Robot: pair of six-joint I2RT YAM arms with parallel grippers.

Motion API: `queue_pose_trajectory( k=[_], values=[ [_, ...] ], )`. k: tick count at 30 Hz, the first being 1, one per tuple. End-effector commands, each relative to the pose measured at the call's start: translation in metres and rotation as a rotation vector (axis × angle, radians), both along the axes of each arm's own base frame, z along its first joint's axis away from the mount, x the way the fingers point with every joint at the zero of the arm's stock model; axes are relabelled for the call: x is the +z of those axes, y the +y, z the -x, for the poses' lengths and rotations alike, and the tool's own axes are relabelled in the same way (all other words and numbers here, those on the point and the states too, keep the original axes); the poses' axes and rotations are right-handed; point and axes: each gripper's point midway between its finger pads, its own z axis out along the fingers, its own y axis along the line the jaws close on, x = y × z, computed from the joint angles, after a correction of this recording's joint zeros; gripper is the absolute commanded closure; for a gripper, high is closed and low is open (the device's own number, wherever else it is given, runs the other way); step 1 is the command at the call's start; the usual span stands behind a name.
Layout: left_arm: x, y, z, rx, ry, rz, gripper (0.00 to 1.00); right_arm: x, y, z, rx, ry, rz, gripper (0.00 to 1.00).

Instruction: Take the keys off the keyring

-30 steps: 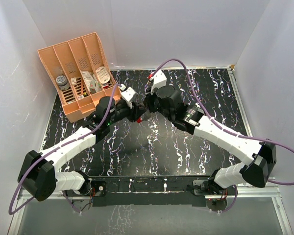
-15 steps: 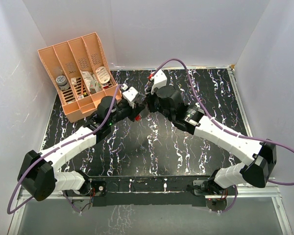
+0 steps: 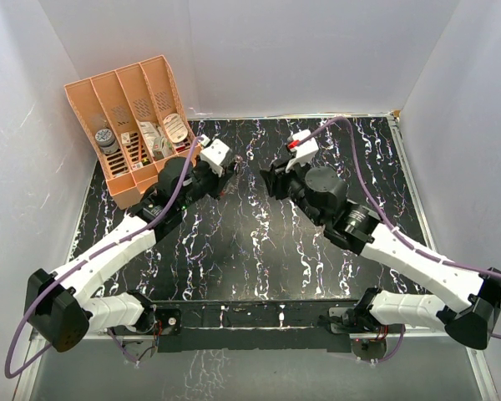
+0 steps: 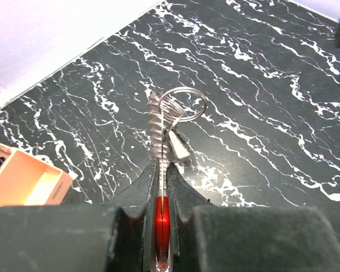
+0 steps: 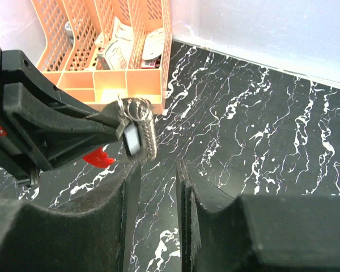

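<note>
My left gripper (image 4: pixel 163 168) is shut on the keyring's red oval tag (image 4: pixel 161 218), seen edge-on between its fingers. The thin metal ring (image 4: pixel 184 104) sticks out beyond the fingertips, above the black marbled table. A tiny silver metal cap hangs on it beside a short coiled chain (image 4: pixel 154 129). In the right wrist view the ring (image 5: pixel 134 107), cap (image 5: pixel 131 139) and red tag (image 5: pixel 98 157) show at the left gripper's tips. My right gripper (image 5: pixel 157 170) is open and empty, just short of the cap. In the top view the left gripper (image 3: pixel 226 177) and right gripper (image 3: pixel 270 180) stand apart.
A peach organiser (image 3: pixel 134 125) with several compartments of small items stands at the back left, close behind the left gripper; it also shows in the right wrist view (image 5: pixel 110 56). White walls enclose the table on three sides.
The right gripper has pulled back to the right, away from the left gripper it was meeting. The left gripper has shifted slightly farther back, now holding the tag.
</note>
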Motion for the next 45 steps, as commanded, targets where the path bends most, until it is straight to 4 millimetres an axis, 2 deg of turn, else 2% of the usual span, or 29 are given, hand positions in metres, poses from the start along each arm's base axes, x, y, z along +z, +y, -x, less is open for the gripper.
queue_pose_trajectory(
  k=[1, 11, 19, 26, 37, 45],
  values=[
    [0.048, 0.006, 0.0, 0.019, -0.087, 0.04, 1.0, 0.025, 0.002, 0.003, 0.031, -0.109, -0.086, 0.7],
    [0.069, -0.002, 0.006, -0.016, -0.091, 0.068, 1.0, 0.008, 0.024, 0.012, 0.128, -0.161, -0.092, 0.65],
    [0.073, -0.006, 0.01, -0.033, -0.083, 0.084, 1.0, 0.016, 0.041, 0.012, 0.176, -0.235, -0.118, 0.65],
    [0.082, -0.011, 0.023, -0.079, -0.089, 0.111, 1.0, 0.023, 0.042, 0.002, 0.137, -0.285, -0.133, 0.62],
    [0.105, -0.013, 0.039, -0.136, -0.134, 0.132, 1.0, 0.022, 0.039, -0.003, 0.104, -0.3, -0.14, 0.63],
    [0.104, -0.016, 0.041, -0.14, -0.133, 0.134, 1.0, 0.024, 0.04, -0.004, 0.101, -0.308, -0.15, 0.64]
  ],
)
